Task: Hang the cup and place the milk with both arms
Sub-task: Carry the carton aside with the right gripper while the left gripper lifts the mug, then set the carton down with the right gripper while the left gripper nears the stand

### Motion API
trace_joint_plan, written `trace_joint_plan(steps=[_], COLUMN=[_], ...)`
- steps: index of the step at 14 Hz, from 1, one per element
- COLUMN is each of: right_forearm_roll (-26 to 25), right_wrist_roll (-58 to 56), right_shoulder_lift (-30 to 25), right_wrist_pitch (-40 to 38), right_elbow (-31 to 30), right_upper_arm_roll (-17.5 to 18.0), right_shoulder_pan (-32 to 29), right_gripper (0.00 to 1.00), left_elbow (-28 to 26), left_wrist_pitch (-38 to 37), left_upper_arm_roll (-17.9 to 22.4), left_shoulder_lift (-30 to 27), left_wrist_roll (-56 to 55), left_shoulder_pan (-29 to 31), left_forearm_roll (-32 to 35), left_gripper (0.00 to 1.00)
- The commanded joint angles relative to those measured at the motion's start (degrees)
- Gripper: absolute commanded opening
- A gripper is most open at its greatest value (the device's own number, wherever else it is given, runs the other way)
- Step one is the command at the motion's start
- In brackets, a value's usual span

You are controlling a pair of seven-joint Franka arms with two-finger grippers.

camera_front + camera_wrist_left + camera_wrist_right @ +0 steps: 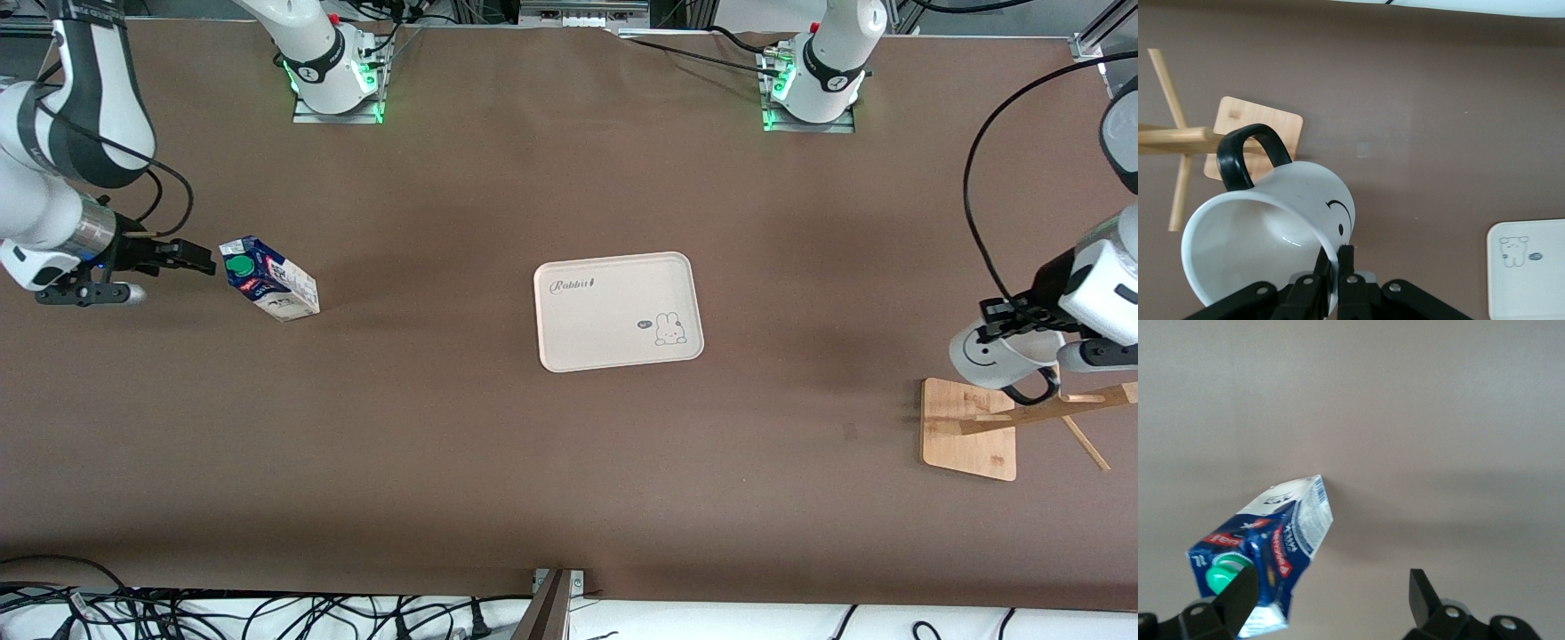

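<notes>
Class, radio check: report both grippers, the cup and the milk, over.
Left gripper shut on the cup, beside the wooden rack. Right gripper open, by the standing milk carton. Tray bare, path unobstructed.

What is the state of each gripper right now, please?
Left gripper: closed on the rim of the cup, over the wooden rack.
Right gripper: open, holding nothing, beside the milk.
</notes>
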Motion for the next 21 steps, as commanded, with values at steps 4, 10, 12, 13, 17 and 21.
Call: trace_joint_plan(steps=[4,10,12,13,17,21], right_forearm_roll=[9.31,-0.42,-3.07,-3.16,-5.87,-9.58], right_wrist_roll=[-1.93,3.23,6.93,7.9,10.11,12.21], right_shoulder_lift=[-0.89,-1.24,-1.15,-1.15,-1.33,-1.95], right_wrist_pitch=[-13.24,-21.94,-24.07,-23.99,-25.21,-28.63], right_elbow=[10.45,21.6,24.0,24.44,25.59,25.59], right_upper_arm_roll=[0.39,3.98,6.71,7.42,9.88,11.73], right_shoulder_pan=[-0.12,0.59,0.59,0.59,0.85,0.76], right_gripper=[1.0,1.0,1.0,1.0,1.0,1.0], left_elbow=[1.58,1.4,0.88,0.79,0.87,0.52], left_wrist_pitch=[0.35,1.5,2.02,2.81,2.99,2.9], left_upper_arm_roll=[0.97,3.87,5.1,5.63,5.63,5.63], left_shoulder_lift=[1.4,1.84,2.71,2.89,2.9,2.72], left_wrist_roll=[5.67,9.97,14.19,14.55,14.47,14.21], left_shoulder_pan=[1.33,1.69,1.69,1.69,1.78,1.78], left_forearm_roll=[1.32,1.41,1.32,1.41,1.58,0.89], left_gripper=[0.0,0.0,0.0,0.0,0.05,1.0])
